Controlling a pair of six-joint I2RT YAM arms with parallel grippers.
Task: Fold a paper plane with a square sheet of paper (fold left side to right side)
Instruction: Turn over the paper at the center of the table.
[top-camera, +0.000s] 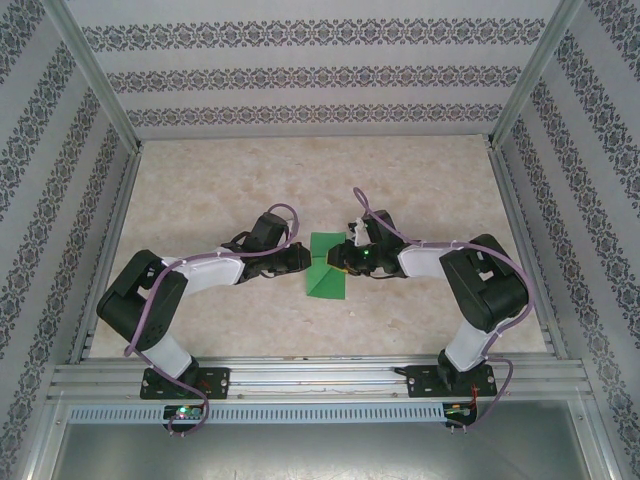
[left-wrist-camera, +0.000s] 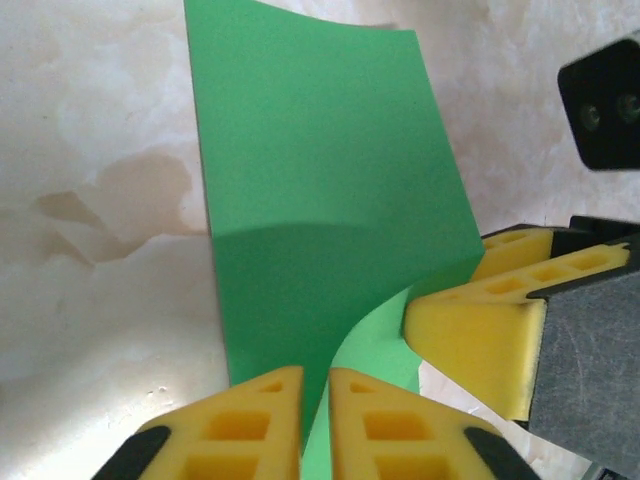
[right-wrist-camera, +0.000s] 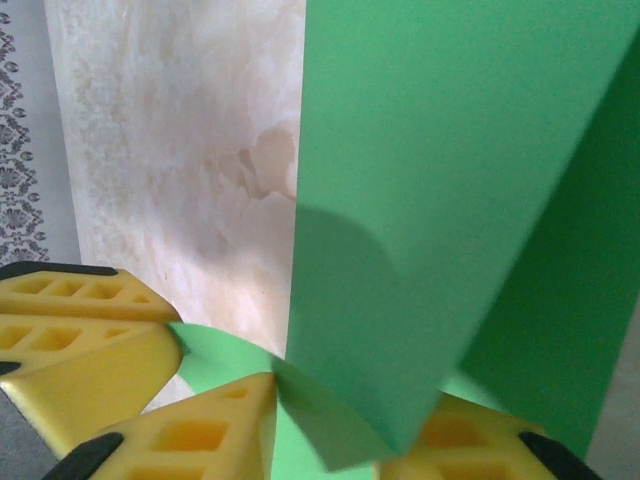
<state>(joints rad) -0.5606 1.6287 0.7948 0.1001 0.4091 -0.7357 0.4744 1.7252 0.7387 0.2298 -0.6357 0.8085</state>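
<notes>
The square sheet of paper (top-camera: 325, 280) is bright green and lies mid-table between both arms, with one side lifted and curling over the rest. My left gripper (top-camera: 303, 260) sits at its left edge. In the left wrist view its yellow pads (left-wrist-camera: 250, 420) stand only a slit apart at the left gripper (left-wrist-camera: 315, 375), and the raised edge of the sheet (left-wrist-camera: 320, 170) runs loosely into that slit. My right gripper (top-camera: 347, 262) is at the right edge. In the right wrist view the right gripper (right-wrist-camera: 350, 400) is open, its pads on either side of the lifted flap (right-wrist-camera: 440, 150).
The beige marbled tabletop (top-camera: 200, 200) is bordered by aluminium rails (top-camera: 110, 250) and patterned walls. The two grippers are very close: the right one's yellow fingers (left-wrist-camera: 470, 330) show in the left wrist view, and the left one's fingers (right-wrist-camera: 80, 340) in the right wrist view.
</notes>
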